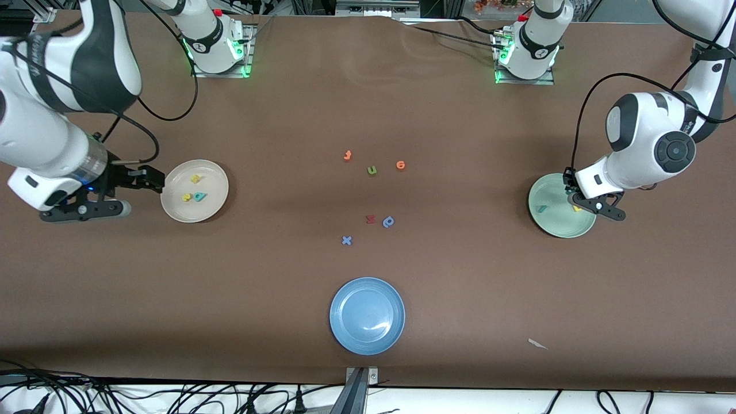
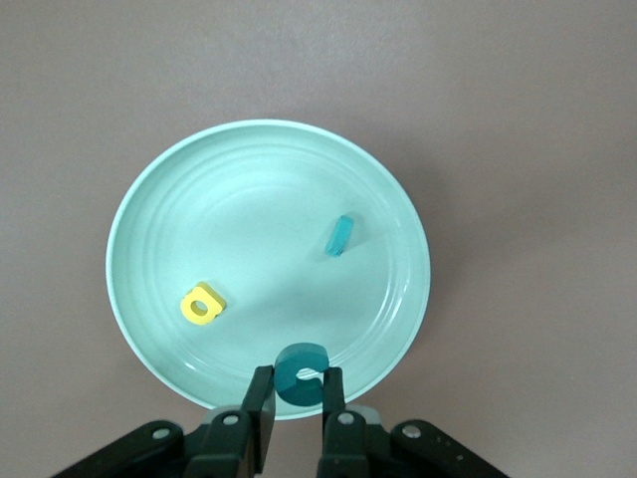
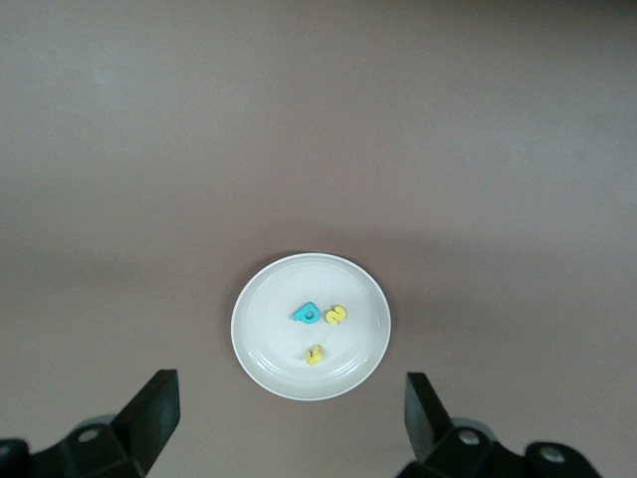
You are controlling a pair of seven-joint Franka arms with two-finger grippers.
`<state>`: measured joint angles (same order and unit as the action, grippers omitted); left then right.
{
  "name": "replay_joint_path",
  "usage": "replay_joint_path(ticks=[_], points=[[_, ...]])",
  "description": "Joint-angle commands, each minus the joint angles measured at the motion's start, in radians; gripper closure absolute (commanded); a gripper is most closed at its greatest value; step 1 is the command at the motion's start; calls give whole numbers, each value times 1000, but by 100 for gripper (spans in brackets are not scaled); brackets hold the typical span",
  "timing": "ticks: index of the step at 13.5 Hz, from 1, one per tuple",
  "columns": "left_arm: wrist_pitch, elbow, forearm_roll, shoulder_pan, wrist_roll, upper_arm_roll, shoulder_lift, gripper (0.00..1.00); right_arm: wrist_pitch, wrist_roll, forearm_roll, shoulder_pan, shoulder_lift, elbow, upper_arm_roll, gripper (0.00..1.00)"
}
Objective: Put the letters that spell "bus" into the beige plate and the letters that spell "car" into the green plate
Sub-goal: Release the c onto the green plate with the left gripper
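The green plate [image 1: 552, 227] [image 2: 249, 189] lies at the left arm's end of the table and holds a yellow "a" [image 2: 202, 304] [image 1: 577, 208] and a teal "r" [image 2: 340, 235] [image 1: 541, 209]. My left gripper [image 2: 297, 386] [image 1: 583, 204] hangs over the plate's rim, shut on the teal "c" [image 2: 302, 373]. The beige plate [image 1: 178, 210] [image 3: 264, 344] lies at the right arm's end with the teal "b" [image 3: 308, 314] [image 1: 199, 196], yellow "s" [image 3: 336, 316] [image 1: 186, 198] and yellow "u" [image 3: 315, 355] [image 1: 195, 179] in it. My right gripper [image 3: 291, 390] [image 1: 142, 192] is high over that plate's edge, open and empty.
A blue plate [image 1: 345, 299] sits near the front camera at mid-table. Loose letters lie in the middle: an orange one [image 1: 347, 155], an olive "u" [image 1: 372, 170], an orange "o" [image 1: 401, 165], a red one [image 1: 370, 218], a blue "p" [image 1: 388, 221], a blue "x" [image 1: 346, 240].
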<state>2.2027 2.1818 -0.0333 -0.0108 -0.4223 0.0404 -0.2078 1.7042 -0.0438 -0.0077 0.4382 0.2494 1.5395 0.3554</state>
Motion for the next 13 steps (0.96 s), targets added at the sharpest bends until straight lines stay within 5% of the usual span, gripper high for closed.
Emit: replay_joint_path(ticks=[1, 2, 5, 13], points=[[38, 38, -23, -2, -15, -2, 18, 85, -63, 15, 14, 2, 18, -48, 4, 0], [38, 38, -31, -3, -15, -2, 18, 77, -67, 22, 14, 5, 18, -48, 2, 0], [38, 38, -33, -3, -15, -2, 18, 5, -67, 21, 14, 7, 14, -48, 0, 0], [-15, 41, -31, -31, -10, -4, 66, 0, -67, 125, 17, 10, 14, -50, -1, 0]])
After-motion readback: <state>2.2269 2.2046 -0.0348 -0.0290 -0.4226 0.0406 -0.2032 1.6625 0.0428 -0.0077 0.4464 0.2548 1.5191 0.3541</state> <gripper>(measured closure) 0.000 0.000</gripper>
